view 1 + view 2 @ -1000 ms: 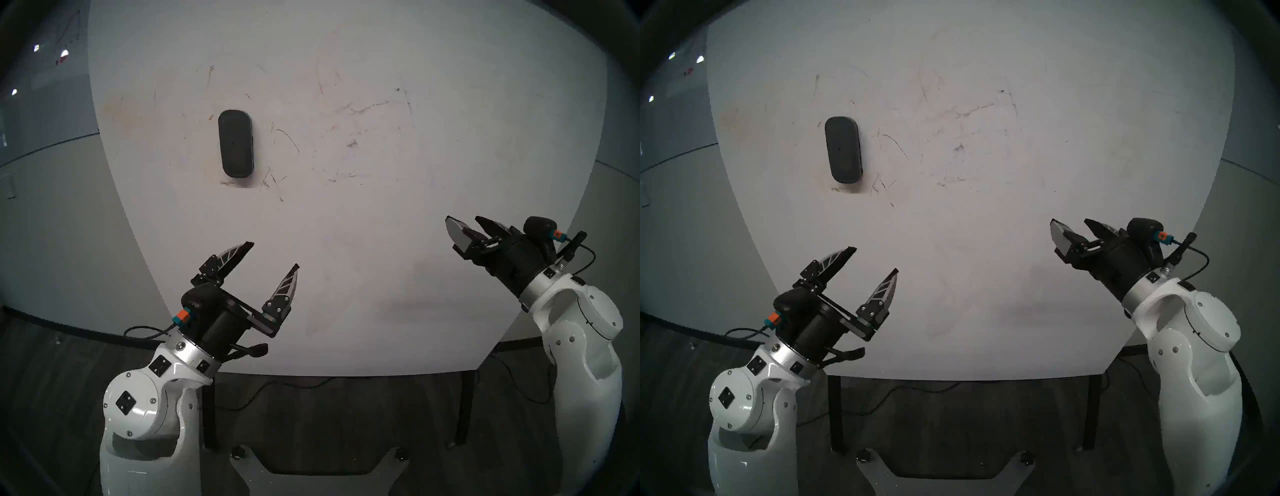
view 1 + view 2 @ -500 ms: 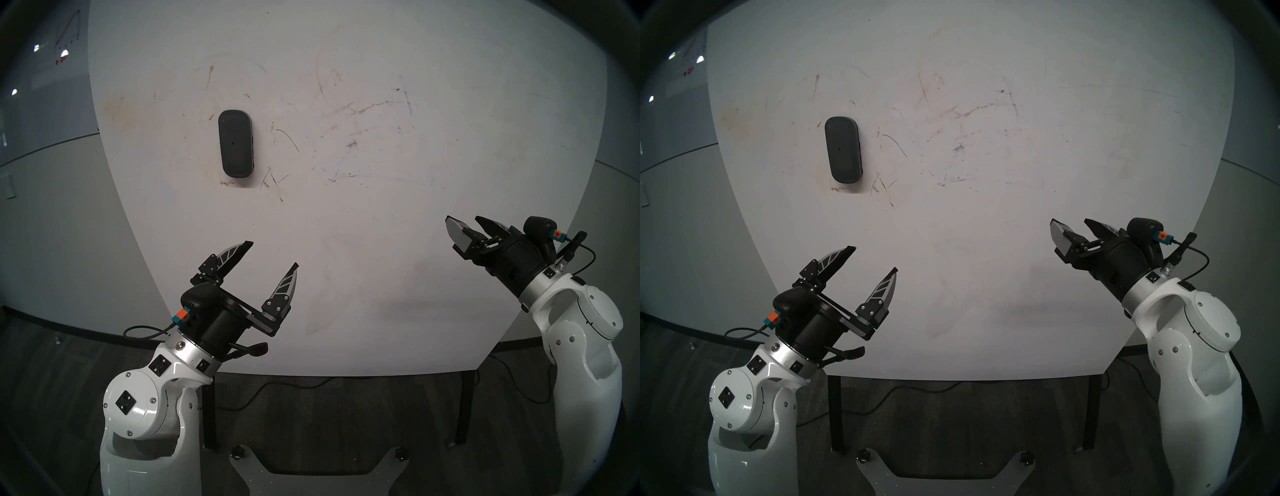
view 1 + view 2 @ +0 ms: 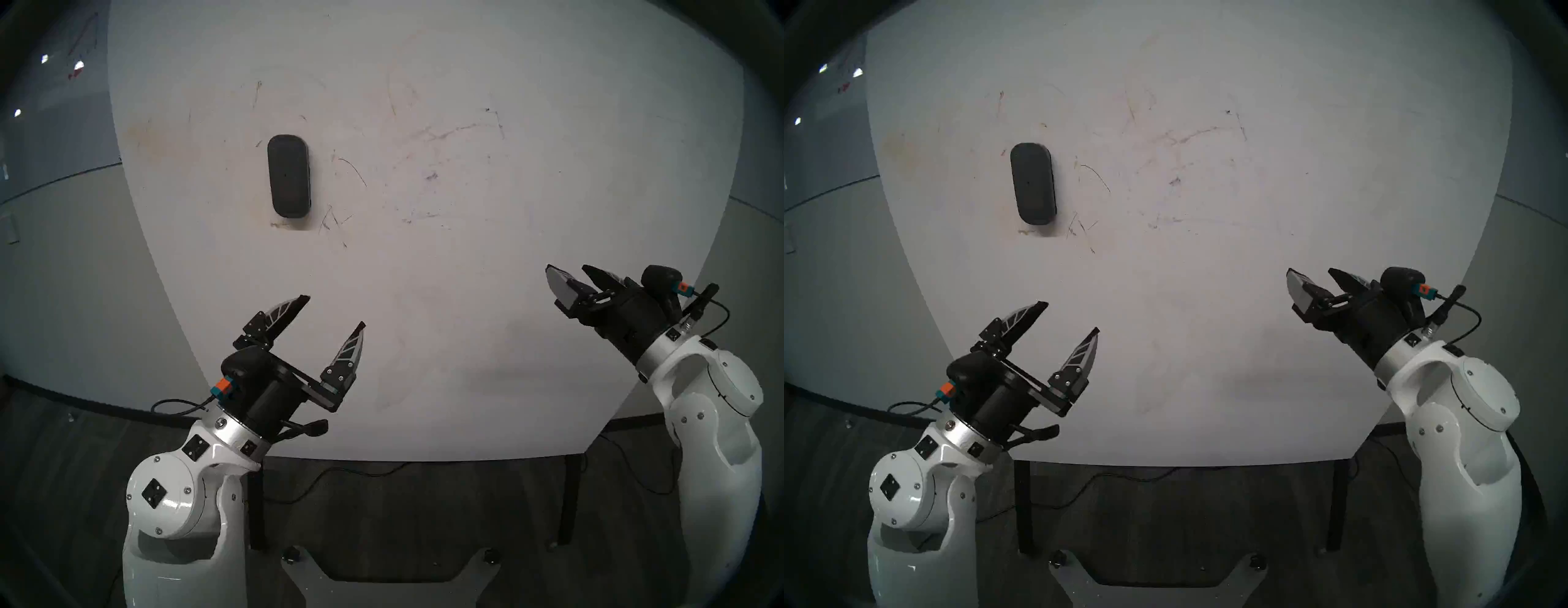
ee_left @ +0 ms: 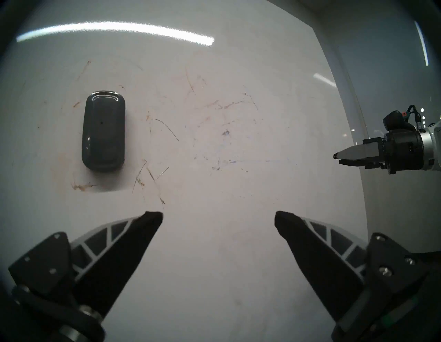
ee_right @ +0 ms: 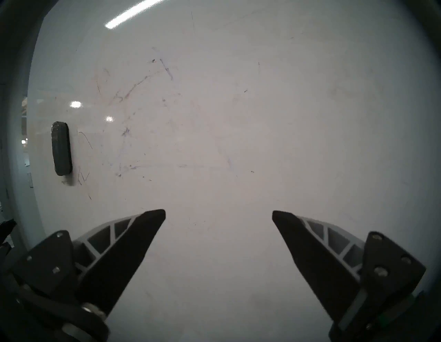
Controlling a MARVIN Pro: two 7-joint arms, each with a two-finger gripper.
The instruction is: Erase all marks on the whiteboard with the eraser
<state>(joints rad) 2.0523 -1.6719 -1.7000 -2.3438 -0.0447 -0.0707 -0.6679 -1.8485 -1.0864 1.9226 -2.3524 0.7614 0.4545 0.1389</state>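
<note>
The whiteboard (image 3: 466,297) stands upright in front of me, scuffed with brown stains. The dark grey eraser (image 3: 288,176) sticks to its upper left part, long side up and down; it also shows in the left wrist view (image 4: 103,130) and the right wrist view (image 5: 61,152). No whole blue marks show, only faint bluish smudges (image 3: 432,175) right of the eraser. My left gripper (image 3: 334,311) is open and empty, hovering near the board's lower left, well short of the eraser. My right gripper (image 3: 567,268) is open and empty in front of the board's right side.
Thin brown scratches (image 3: 335,220) sit just right of and below the eraser. The grey wall board with a red graph (image 3: 82,42) is at the far left. The board's bottom edge (image 3: 424,459) has black stand legs (image 3: 256,505) and a floor cable under it.
</note>
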